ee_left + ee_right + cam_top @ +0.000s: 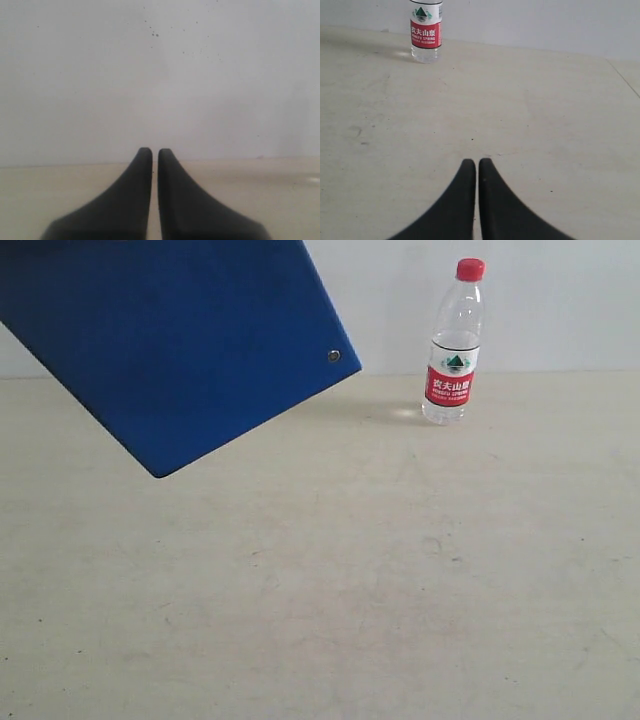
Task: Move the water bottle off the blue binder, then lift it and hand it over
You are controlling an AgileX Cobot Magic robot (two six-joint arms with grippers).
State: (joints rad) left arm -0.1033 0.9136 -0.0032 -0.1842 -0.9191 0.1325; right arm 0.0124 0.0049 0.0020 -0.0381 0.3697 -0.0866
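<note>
The water bottle [454, 345], clear with a red cap and a red, white and green label, stands upright on the table at the back right, near the wall. Its lower part also shows in the right wrist view as the bottle [425, 31], far ahead of my right gripper [475, 162], which is shut and empty. The blue binder [180, 345] fills the upper left of the exterior view, tilted and raised off the table, one metal rivet showing; what holds it is out of view. My left gripper [155, 151] is shut and empty, facing the wall.
A beige table [350, 590] spreads across the exterior view, with a white wall [560, 300] behind it. The table's edge [622, 77] runs along one side in the right wrist view.
</note>
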